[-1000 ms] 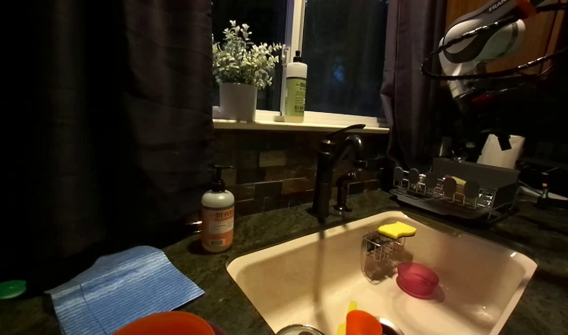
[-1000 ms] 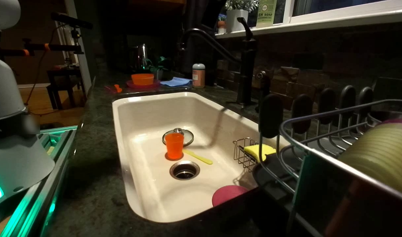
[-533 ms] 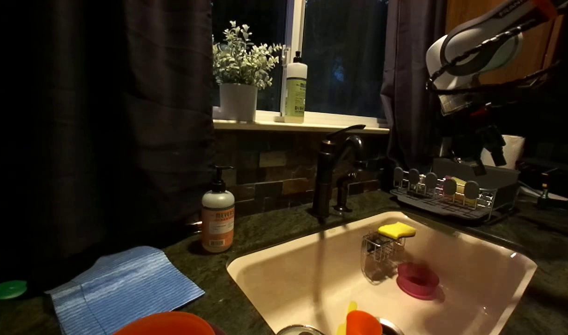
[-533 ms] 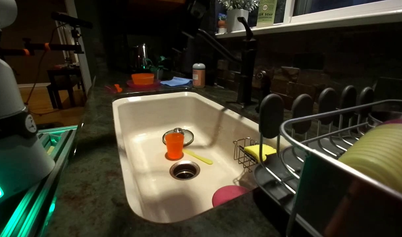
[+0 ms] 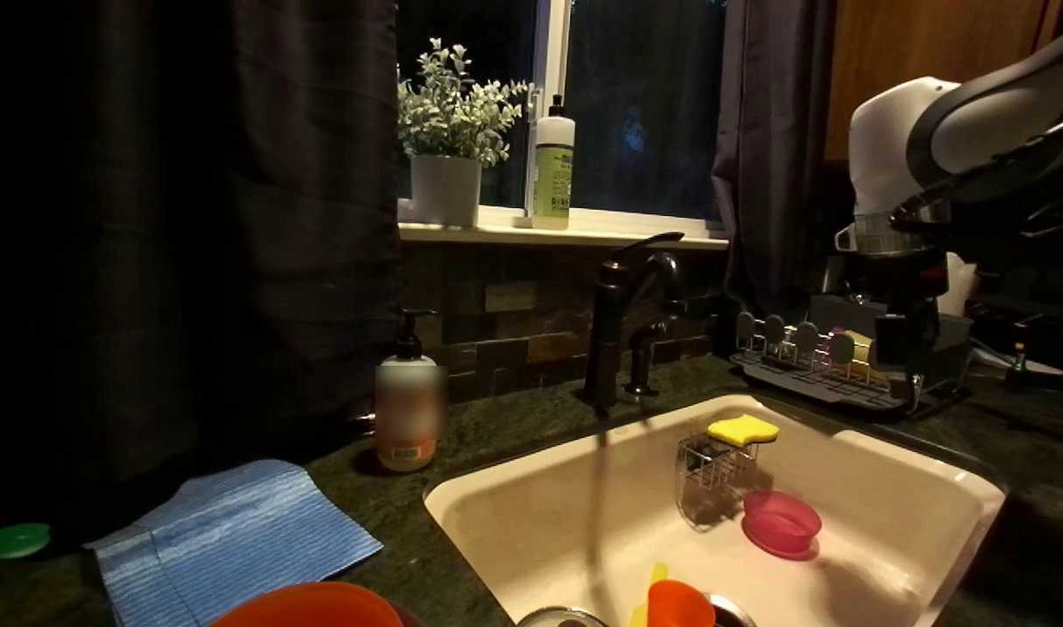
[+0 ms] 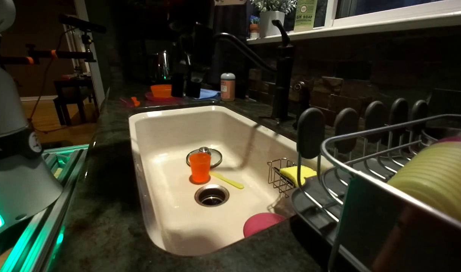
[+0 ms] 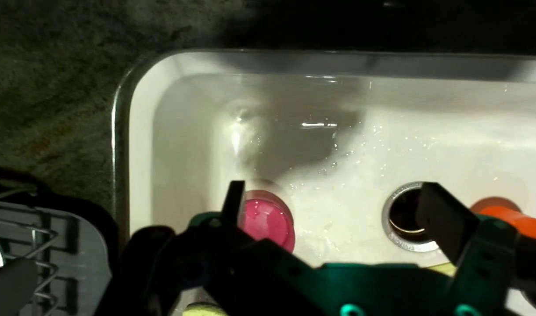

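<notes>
In the wrist view my gripper (image 7: 332, 188) hangs over the white sink (image 7: 184, 145), its jaws wide apart with nothing between them. Beneath the left finger lies a pink bowl (image 7: 270, 221), partly hidden by it. The right finger overlaps the drain (image 7: 412, 245), and an orange cup (image 7: 516, 219) shows beyond. In an exterior view the dark gripper (image 6: 185, 88) points down above the sink. The orange cup (image 6: 200, 167) stands upright near a yellow knife (image 6: 227, 180) and a glass lid (image 6: 216, 156); the pink bowl (image 6: 263, 223) is at the near end.
A wire caddy (image 6: 279, 183) with a yellow sponge (image 6: 298, 173) hangs on the sink wall. The dark faucet (image 6: 283, 79) rises behind. A dish rack (image 5: 810, 374) borders one end; a soap bottle (image 5: 407, 444), blue cloth (image 5: 235, 531) and orange bowl (image 6: 163, 90) are at the other.
The arm has swung and lowered, and the gripper has turned to point down over the sink. Its shadow has shifted in the sink. The dishes have stayed put.
</notes>
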You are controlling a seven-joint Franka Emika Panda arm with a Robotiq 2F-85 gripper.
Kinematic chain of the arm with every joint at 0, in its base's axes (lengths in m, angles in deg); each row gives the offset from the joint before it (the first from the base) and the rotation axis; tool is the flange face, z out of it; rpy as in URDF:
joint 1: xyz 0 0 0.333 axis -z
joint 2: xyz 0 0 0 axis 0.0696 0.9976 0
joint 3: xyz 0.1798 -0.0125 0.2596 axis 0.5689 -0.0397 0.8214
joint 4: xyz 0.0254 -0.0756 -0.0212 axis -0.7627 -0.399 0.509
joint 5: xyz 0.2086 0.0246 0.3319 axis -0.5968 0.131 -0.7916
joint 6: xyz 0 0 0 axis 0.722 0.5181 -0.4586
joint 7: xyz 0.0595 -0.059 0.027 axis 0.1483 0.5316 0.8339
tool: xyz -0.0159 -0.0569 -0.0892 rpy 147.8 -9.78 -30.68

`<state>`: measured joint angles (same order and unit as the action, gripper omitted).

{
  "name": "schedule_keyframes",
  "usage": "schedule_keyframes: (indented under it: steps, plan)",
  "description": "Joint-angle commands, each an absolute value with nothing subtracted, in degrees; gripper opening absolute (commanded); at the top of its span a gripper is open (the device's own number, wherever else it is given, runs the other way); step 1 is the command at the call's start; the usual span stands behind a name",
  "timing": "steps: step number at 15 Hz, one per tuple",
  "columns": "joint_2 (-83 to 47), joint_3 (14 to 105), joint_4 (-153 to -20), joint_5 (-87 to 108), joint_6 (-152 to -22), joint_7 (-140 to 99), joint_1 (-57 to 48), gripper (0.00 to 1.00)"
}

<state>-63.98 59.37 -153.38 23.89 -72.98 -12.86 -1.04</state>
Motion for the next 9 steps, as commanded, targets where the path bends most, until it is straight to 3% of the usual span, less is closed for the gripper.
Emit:
schedule_keyframes:
  steps: [1,9]
  plan:
    - [-64.7,59.9,-154.3,23.5,-73.5,-12.2,-0.5,1.0]
    - [-58.3,60.2,-153.7,21.1,-79.7,-11.2,-3.1,1.0]
